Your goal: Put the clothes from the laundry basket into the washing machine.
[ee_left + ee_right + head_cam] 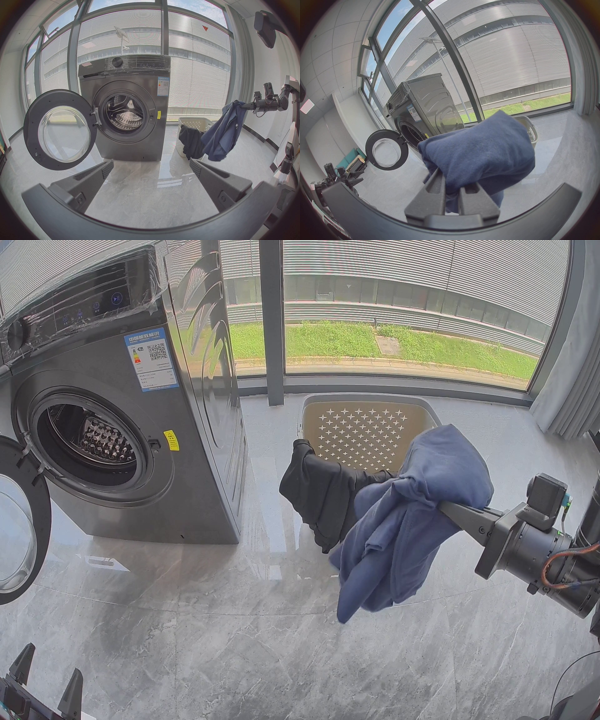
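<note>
Hanging over glossy grey floor [250, 646] by tall windows [406, 302], right pincer [445, 507] clamps blue garment [406, 521]; left pincer [150, 162] gapes.

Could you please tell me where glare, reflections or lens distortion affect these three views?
Head view: daylight bounces off the glossy floor beside the washing machine in bright patches. Left wrist view: fisheye curves the window frames, corners go dark. Right wrist view: same curving, and the blue garment in the right end effector hides the middle.

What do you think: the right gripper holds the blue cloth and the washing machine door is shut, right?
Not quite. The right gripper holds the blue cloth, but the washing machine door is wide open; the left wrist view shows it.
</note>
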`<state>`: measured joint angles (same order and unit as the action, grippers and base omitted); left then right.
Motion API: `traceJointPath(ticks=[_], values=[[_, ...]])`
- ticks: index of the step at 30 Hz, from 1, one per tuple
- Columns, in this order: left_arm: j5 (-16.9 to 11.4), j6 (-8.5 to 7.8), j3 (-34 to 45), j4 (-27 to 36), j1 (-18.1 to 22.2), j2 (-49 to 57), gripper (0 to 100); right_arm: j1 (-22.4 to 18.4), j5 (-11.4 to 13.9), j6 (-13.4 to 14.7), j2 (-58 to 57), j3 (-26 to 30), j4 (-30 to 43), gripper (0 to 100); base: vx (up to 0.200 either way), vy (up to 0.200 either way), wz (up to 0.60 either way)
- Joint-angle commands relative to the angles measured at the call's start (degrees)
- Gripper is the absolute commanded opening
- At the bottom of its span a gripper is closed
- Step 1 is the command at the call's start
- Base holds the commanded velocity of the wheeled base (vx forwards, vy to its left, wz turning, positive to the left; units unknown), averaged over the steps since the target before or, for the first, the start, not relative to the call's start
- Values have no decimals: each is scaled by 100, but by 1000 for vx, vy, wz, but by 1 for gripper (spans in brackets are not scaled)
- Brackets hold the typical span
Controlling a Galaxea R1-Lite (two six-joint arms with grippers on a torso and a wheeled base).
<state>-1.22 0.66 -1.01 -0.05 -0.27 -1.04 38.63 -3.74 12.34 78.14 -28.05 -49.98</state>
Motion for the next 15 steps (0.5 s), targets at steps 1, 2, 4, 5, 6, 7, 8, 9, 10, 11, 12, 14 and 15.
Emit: traceJointPath(ticks=[1,2,4,5,6,7,8,9,10,11,12,14,15], values=[[-1,4,101,-4,0,95,100,30,5,-3,-9,19,-3,0,0,200,0],[-1,4,101,-4,0,95,100,30,5,-3,-9,19,-3,0,0,200,0],[-1,4,101,5,-8,95,100,30,5,-3,-9,19,-3,0,0,200,0],[-1,4,101,-4,-8,95,100,30,5,-3,-9,19,-3,0,0,200,0],[-1,4,101,5,0,95,100,30,5,-3,-1,19,-3,0,0,200,0],[-1,4,101,-4,-8,95,100,30,5,-3,-1,19,-3,0,0,200,0],[-1,4,101,5,0,95,100,30,5,-3,-1,19,-3,0,0,200,0],[-1,4,101,-4,0,95,100,30,5,6,17,10,-12,0,0,200,0],[-1,4,101,-4,0,95,100,22,5,-3,26,10,-12,0,0,200,0],[-1,4,101,-4,0,95,100,22,-4,6,26,10,-12,0,0,200,0],[-1,4,101,5,0,95,100,22,-4,6,26,10,-12,0,0,200,0],[-1,4,101,-4,-8,95,100,22,5,6,26,10,-12,0,0,200,0],[-1,4,101,-4,-8,95,100,13,5,14,34,1,-12,0,0,200,0]])
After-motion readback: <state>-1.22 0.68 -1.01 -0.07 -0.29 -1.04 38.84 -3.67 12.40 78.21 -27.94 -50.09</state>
